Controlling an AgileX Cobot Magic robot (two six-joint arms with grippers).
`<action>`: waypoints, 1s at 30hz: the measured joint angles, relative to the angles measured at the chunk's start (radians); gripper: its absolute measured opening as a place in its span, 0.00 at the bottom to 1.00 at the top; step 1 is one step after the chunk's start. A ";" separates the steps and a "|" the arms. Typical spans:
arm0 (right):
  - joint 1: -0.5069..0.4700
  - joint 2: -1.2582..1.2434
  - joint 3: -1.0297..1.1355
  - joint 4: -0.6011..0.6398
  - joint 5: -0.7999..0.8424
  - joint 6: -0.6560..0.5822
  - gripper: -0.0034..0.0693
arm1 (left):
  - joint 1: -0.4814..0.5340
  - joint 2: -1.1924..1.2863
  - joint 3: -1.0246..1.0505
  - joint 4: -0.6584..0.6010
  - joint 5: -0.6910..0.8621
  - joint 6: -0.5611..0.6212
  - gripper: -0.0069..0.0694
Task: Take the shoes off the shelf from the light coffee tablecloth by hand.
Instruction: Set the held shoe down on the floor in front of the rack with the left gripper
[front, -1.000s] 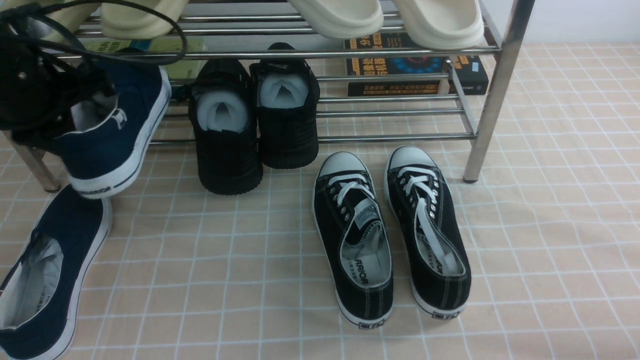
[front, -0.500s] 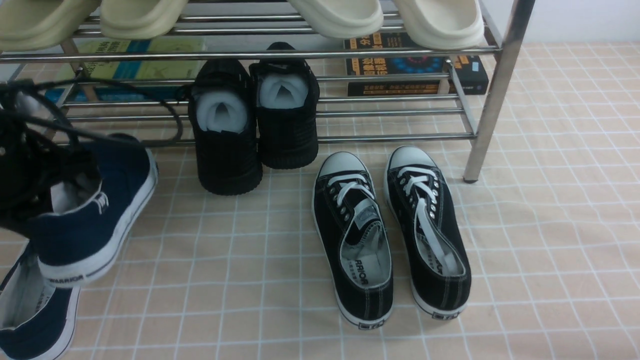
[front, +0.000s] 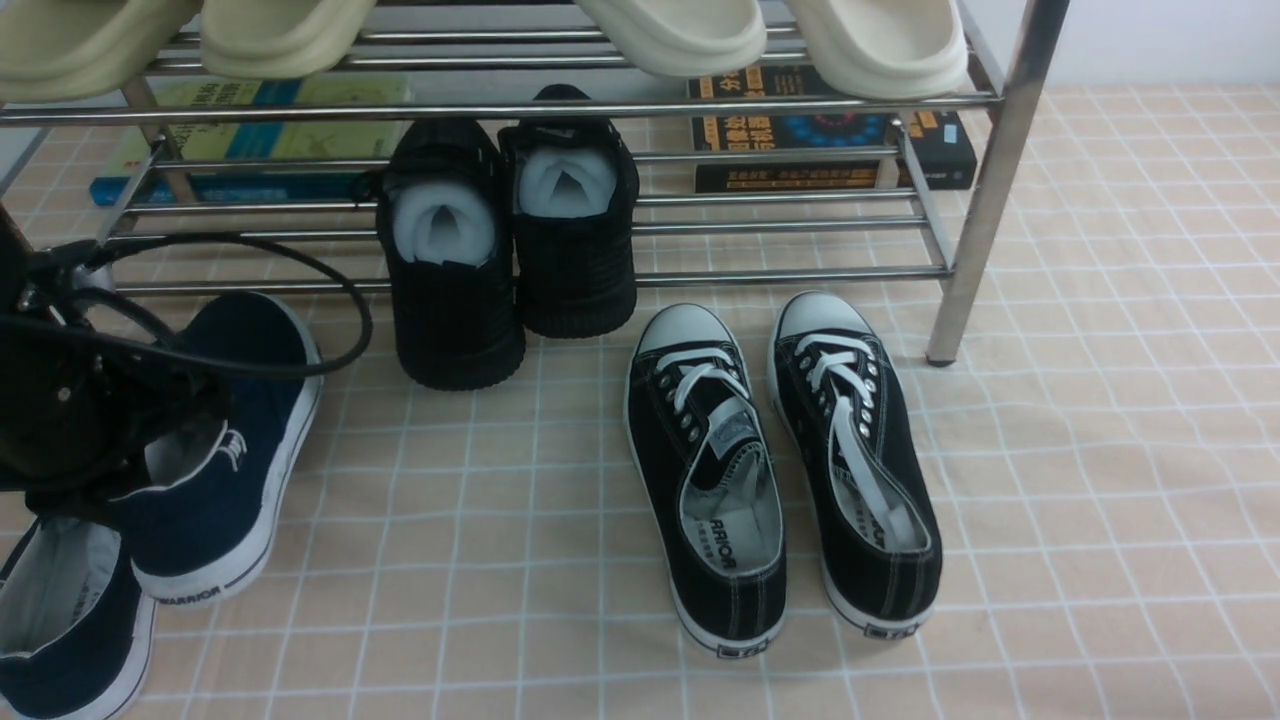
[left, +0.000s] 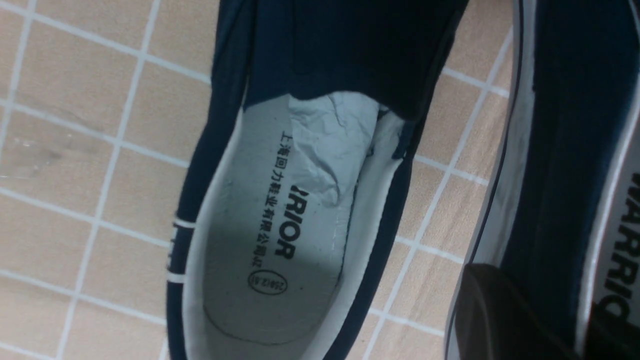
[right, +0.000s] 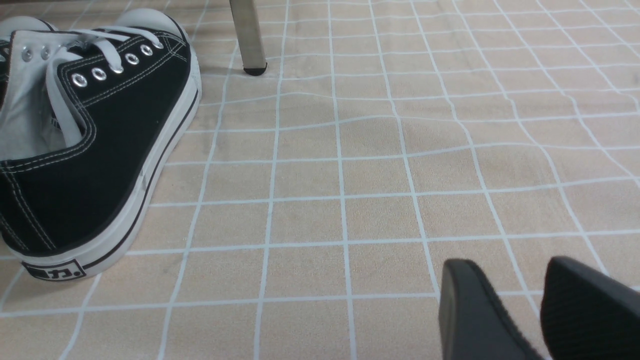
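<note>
left fingers (left: 500, 310) clenched on left side wall of navy shoe (front: 260, 400), at 8 o'clock in front view. shoe off shelf (front: 988, 180), low over light coffee tablecloth (front: 1100, 450); contact with cloth unclear. mate (front: 70, 660) at 7 o'clock, just beside it. right fingers (right: 470, 310) parted, empty, over bare cloth.
risks:
- release here could tip heel onto mate
- pinch on soft canvas may slip
- cable loop (front: 365, 325) near black chunky pair (front: 500, 250) may snag

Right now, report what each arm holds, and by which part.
Left gripper: one navy shoe, pinched at the left side of its collar. Right gripper: nothing between its fingers.
</note>
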 joint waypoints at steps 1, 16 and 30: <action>0.000 0.000 0.000 0.000 0.000 0.000 0.37 | 0.000 0.004 0.003 -0.005 -0.005 0.000 0.12; 0.000 0.000 0.000 0.000 0.000 0.000 0.37 | -0.032 0.047 0.008 -0.056 -0.062 0.061 0.18; 0.000 0.000 0.000 0.000 0.000 0.000 0.37 | -0.087 0.054 0.008 -0.034 -0.089 0.095 0.22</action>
